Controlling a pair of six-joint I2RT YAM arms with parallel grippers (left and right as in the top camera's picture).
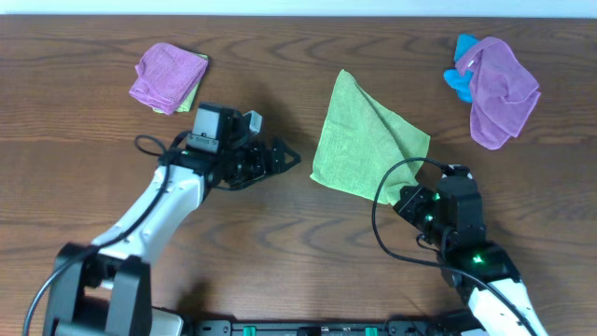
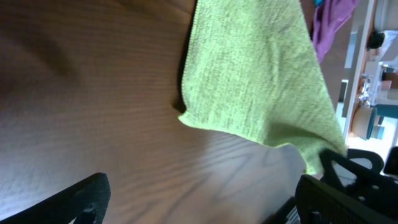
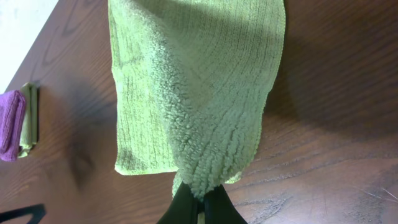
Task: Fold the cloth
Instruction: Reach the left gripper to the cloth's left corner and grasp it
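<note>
- The lime-green square microfibre cloth (image 1: 359, 140) lies near the middle of the dark brown wooden table (image 1: 280, 243), between the two arms.
- From overhead its outline is a lopsided four-sided shape, not a flat square. It has a narrow point toward the far edge of the table and a wider end toward the robot.
- Its long axis runs from far to near, leaning slightly to the right at the near end.
- A raised crease runs from the far point diagonally down to the corner on the robot's right.
- In the right wrist view that part of the cloth is drawn up into a fluffy ridge that narrows toward the fingers. The flat ribbed part is spread on the wood below and casts a shadow.
- The right gripper (image 3: 200, 202) has its fingers pressed together on the tip of this ridge, pinching the cloth.
- The left gripper (image 1: 287, 156) hangs just left of the cloth, apart from it. Its fingers are spread wide, with nothing between them.
- A folded purple cloth (image 1: 168, 75) lies on a green layer at the far left.
- A crumpled purple cloth (image 1: 502, 89) lies at the far right, touching a small bright blue cloth (image 1: 461, 73).
</note>
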